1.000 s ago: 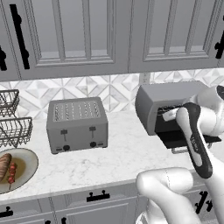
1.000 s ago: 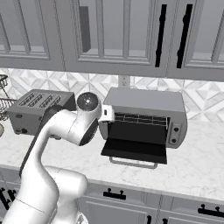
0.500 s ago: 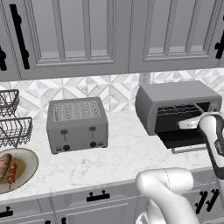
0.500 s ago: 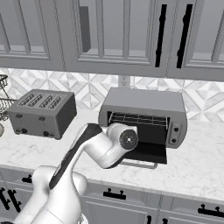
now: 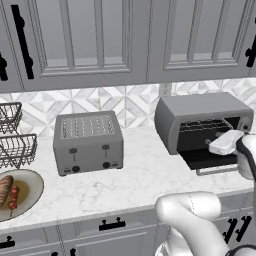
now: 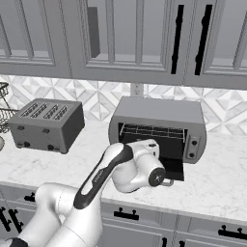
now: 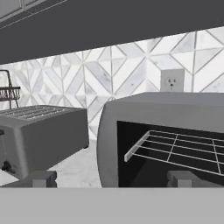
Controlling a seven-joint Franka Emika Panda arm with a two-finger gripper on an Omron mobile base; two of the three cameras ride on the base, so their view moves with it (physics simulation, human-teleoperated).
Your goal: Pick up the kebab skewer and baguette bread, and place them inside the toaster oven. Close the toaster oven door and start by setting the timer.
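Kebab skewer [image 5: 13, 198]: thin stick with small red and brown chunks, lying on a round plate [image 5: 31, 187] at the far left of the tabletop [image 5: 135, 172], just beside the baguette bread [image 5: 4, 186], a stubby brown loaf partly cut off by the frame edge. Judgement: skewer is light and stiff but slim, likely to roll or pivot if pinched off-centre; best taken across the chunks near mid-length. Bread should be light, firm-crusted and slightly yielding; take it across its short width. Toaster oven [image 6: 159, 128]: grey box, door [image 6: 169, 169] dropped open, wire rack [image 7: 175, 148] bare, knobs [image 6: 193, 147] on right side. Pincer [image 7: 111, 178] is released, jaws spread wide, nothing between them, hovering in front of the open oven mouth, well apart from the plate. Slotted toaster [image 5: 89, 141] stands between plate and oven; wire baskets [image 5: 12, 135] at left wall.
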